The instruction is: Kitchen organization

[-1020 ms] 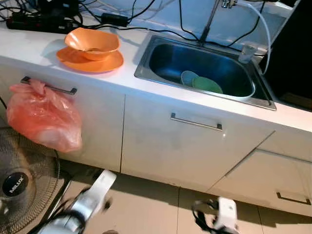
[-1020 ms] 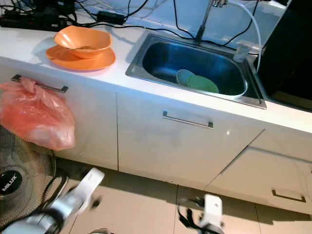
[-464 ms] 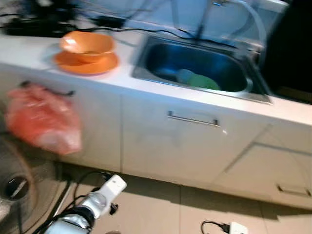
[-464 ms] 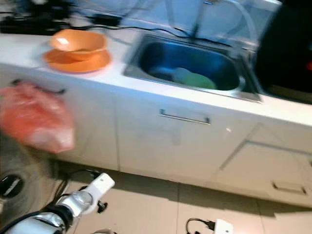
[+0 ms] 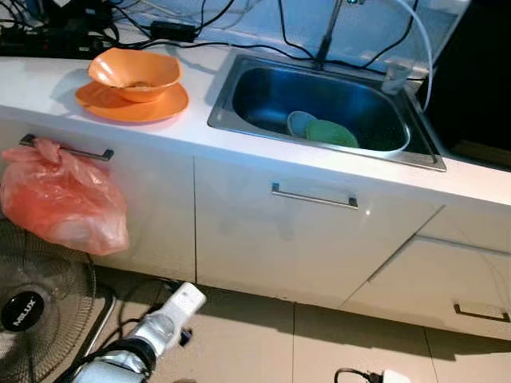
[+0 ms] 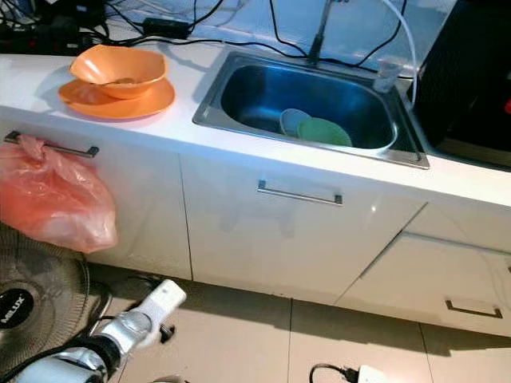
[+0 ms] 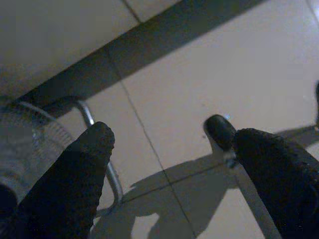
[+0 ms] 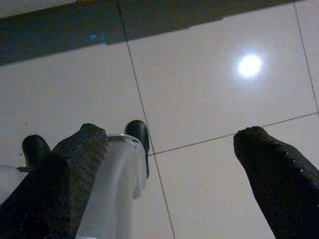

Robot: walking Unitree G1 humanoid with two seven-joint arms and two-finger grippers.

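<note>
Left gripper (image 7: 167, 164) hangs low at 7 o'clock, fingers spread, empty, fan (image 5: 32, 299) beside it. Right gripper (image 8: 169, 169) likewise agape over floor tiles. Sink (image 5: 239, 68) at 12 holds green plates (image 5: 327, 132); orange bowl (image 5: 134, 73) at 10.

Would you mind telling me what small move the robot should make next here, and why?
Probably raise the left gripper toward the counter: both arms hang low over the tiled floor with fingers open and empty, while the orange bowl on its orange plate and the green plates in the steel sink await sorting.

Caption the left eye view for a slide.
Orange bowl on plate beside sink holding green dishes; both arms hang idle.
</note>
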